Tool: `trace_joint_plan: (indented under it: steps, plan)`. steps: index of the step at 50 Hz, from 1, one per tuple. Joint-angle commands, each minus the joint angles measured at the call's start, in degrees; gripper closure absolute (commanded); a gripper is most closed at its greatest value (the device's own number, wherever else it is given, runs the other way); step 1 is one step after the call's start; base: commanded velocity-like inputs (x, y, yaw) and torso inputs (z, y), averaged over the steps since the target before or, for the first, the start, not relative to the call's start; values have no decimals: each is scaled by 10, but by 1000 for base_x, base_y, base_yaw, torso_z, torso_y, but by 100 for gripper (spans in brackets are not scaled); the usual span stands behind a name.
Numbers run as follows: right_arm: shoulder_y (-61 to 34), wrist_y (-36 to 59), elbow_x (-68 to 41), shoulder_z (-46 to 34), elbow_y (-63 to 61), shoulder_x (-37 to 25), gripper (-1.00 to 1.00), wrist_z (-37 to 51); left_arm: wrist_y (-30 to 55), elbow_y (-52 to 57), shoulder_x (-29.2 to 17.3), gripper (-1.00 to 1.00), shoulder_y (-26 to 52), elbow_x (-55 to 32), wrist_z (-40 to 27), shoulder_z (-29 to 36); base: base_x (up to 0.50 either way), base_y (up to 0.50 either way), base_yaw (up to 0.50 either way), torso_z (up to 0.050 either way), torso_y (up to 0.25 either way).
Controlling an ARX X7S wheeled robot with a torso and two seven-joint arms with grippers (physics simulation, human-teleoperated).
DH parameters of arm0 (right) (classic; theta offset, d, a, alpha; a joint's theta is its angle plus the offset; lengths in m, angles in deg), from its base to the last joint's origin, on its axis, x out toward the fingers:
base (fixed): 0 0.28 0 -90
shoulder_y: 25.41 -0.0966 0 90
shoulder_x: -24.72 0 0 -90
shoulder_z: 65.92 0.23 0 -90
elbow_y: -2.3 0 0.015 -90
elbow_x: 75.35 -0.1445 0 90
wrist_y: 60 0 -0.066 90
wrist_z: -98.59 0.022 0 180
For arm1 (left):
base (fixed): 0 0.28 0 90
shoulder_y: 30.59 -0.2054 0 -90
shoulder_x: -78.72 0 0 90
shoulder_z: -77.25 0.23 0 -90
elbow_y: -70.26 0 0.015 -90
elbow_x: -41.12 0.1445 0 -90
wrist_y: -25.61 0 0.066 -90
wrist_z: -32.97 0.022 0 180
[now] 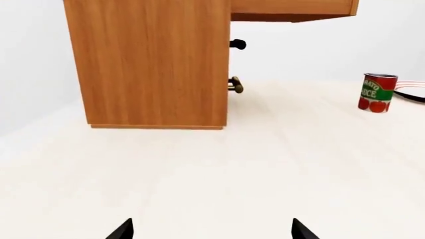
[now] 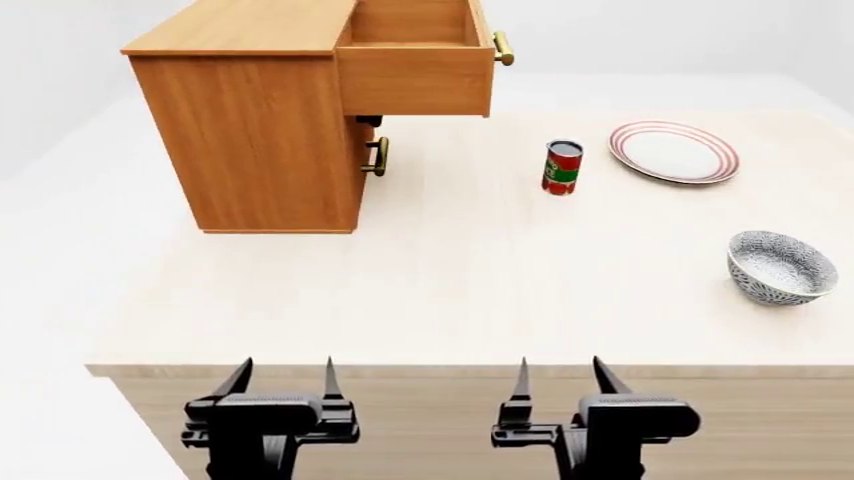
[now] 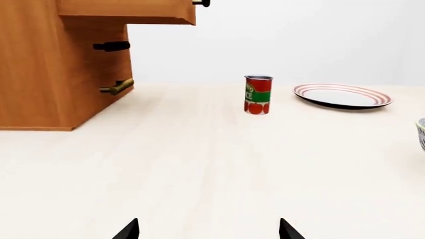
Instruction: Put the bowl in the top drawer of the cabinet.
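Top drawer (image 2: 414,75) already out, both grippers wide and empty; next, right gripper (image 2: 558,385) reaches bowl (image 2: 781,266) right of can (image 2: 562,167).

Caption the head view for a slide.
Both grippers, left and right, open at the table edge; bowl at right; cabinet's top drawer open.

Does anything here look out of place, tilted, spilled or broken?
Nothing stands out. The top drawer is pulled open and looks empty. The bowl, can and plate sit upright and apart on the table, nothing spilled.
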Motion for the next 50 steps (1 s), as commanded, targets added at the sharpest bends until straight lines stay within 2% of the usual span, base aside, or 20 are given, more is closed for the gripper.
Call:
trace_joint_plan:
  steps: [1, 4, 10, 18, 22, 26, 30, 34, 37, 45, 50]
  plan:
    - [2, 36, -11, 4, -38, -11, -100, 17, 26, 31, -10, -100, 2, -14, -8, 2, 0, 0, 0, 0, 0]
    - [5, 71, -25, 9, -78, -16, -100, 20, 43, 56, -15, -100, 6, -19, -8, 3, 0, 0, 0, 0, 0]
    - [13, 174, -48, 14, -214, -39, -100, 26, 135, 189, -31, -100, 16, -67, -10, -7, 0, 0, 0, 0, 0]
    - [-26, 381, -107, 52, -420, -73, -100, 57, 268, 351, -65, -100, 67, -154, -21, -40, 0, 0, 0, 0, 0]
    - [-109, 527, -170, 94, -510, -83, -100, 76, 352, 419, -82, -100, 117, -232, -35, -77, 0, 0, 0, 0, 0]
    - [-226, 685, -267, 172, -569, -70, -100, 84, 426, 462, -102, -100, 178, -316, -52, -117, 0, 0, 0, 0, 0]
    - [-329, 793, -377, 228, -585, -78, -100, 114, 483, 468, -117, -100, 257, -398, -78, -163, 0, 0, 0, 0, 0]
    - [-399, 851, -459, 269, -580, -86, -100, 145, 533, 444, -129, -100, 348, -482, -117, -209, 0, 0, 0, 0, 0]
    - [-444, 885, -509, 304, -572, -88, -100, 160, 550, 417, -141, -100, 407, -507, -131, -223, 0, 0, 0, 0, 0]
    - [-528, 884, -685, 322, -510, -161, -100, 280, 583, 332, -154, -100, 540, -558, -165, -243, 5, 0, 0, 0, 0]
    - [-582, 879, -755, 304, -472, -211, -100, 329, 582, 292, -172, -100, 610, -543, -147, -220, 161, 0, 0, 0, 0]
